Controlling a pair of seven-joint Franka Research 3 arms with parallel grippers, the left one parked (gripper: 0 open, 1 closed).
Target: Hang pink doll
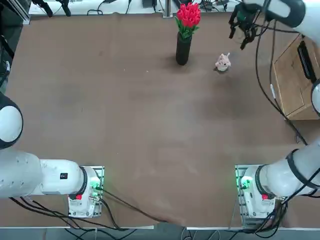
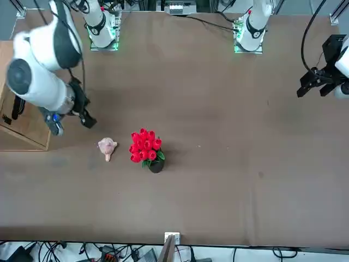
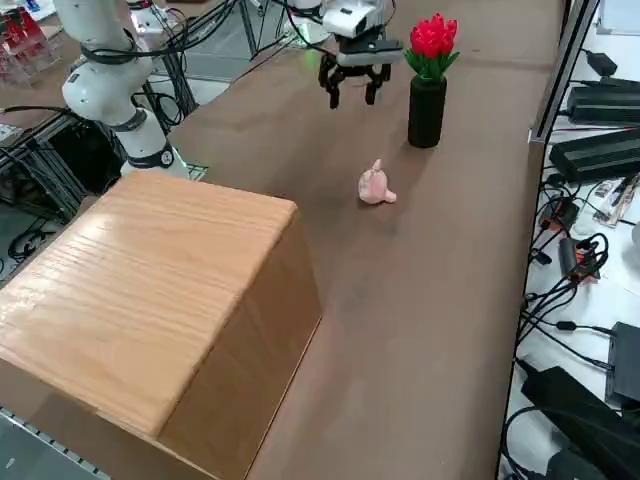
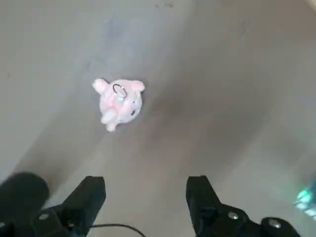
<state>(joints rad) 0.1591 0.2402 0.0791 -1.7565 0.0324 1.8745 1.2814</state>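
Right side view: nearest, 1 pale-wood rectangular box (image 3: 150, 310). Next, 1 black two-finger right claw (image 3: 352, 98), open, raised above the brown desk (image 3: 420, 300). 1 small pink plush doll (image 3: 374, 186) on desk, between box and 1 black cylindrical vase (image 3: 427, 112) of red tulips (image 3: 433, 38). Doll's small protrusion points away from arm bases; long axis unclear.

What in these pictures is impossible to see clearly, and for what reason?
- Inside of the wooden box: right side view shows only closed faces; in the top view the arm and cables cover part.
- Hook for the pink doll: none can be made out in any view.
- Right gripper: above the table; its exact height over it cannot be judged.
- Doll's face: too small in the top view.
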